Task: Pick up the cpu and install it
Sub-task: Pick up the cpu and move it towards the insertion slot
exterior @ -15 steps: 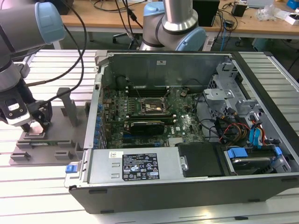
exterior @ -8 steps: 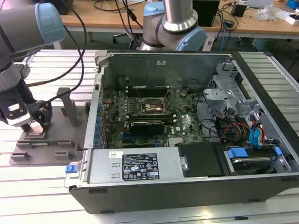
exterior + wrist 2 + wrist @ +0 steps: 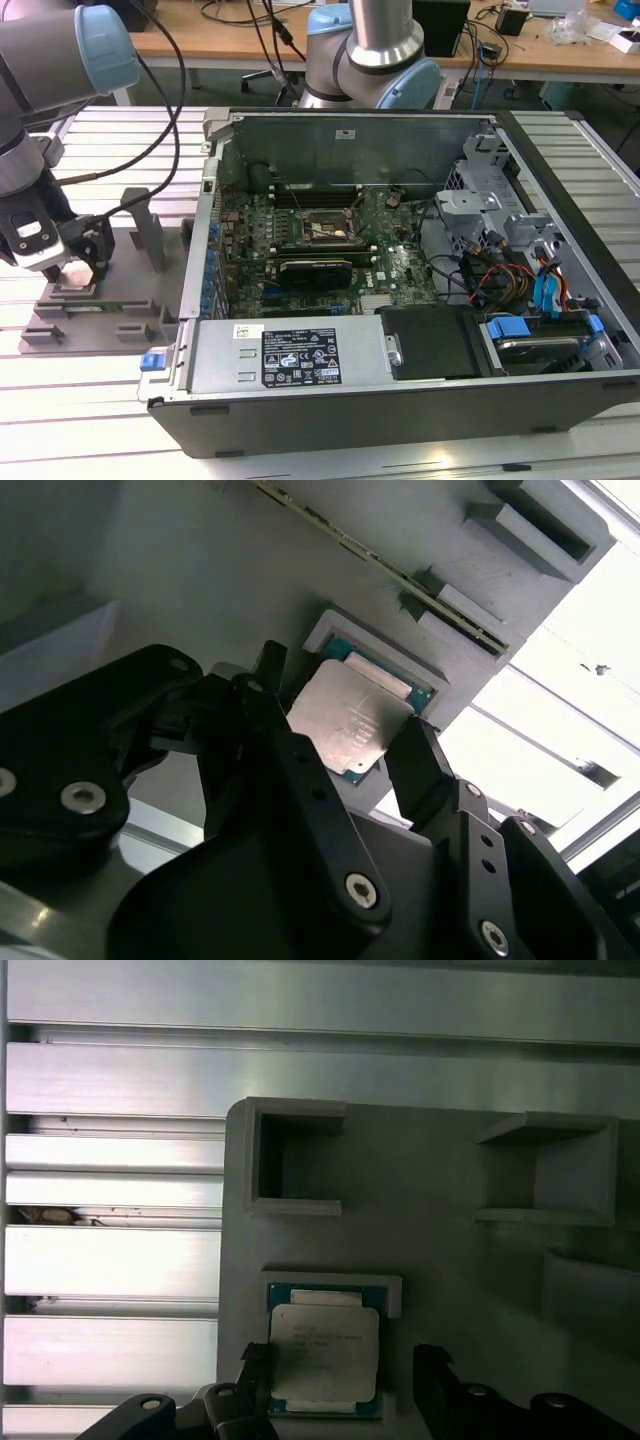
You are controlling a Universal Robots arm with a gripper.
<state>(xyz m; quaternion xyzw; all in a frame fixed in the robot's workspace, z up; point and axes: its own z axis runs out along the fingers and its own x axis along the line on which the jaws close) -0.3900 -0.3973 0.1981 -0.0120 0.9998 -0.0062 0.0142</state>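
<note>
Gripper is straddling the cpu at the grey tray, on the exterior view's left.
Its fingers are standing spread, not clamping. The cpu is lying flat in its tray pocket on the bench.

Open PC case parked on the slatted aluminium bench; green motherboard lying inside it, black socket frame roughly mid-board; labelled power supply along the case's near wall; grey fixture tray just beside the case, on the exterior view's left.
</note>
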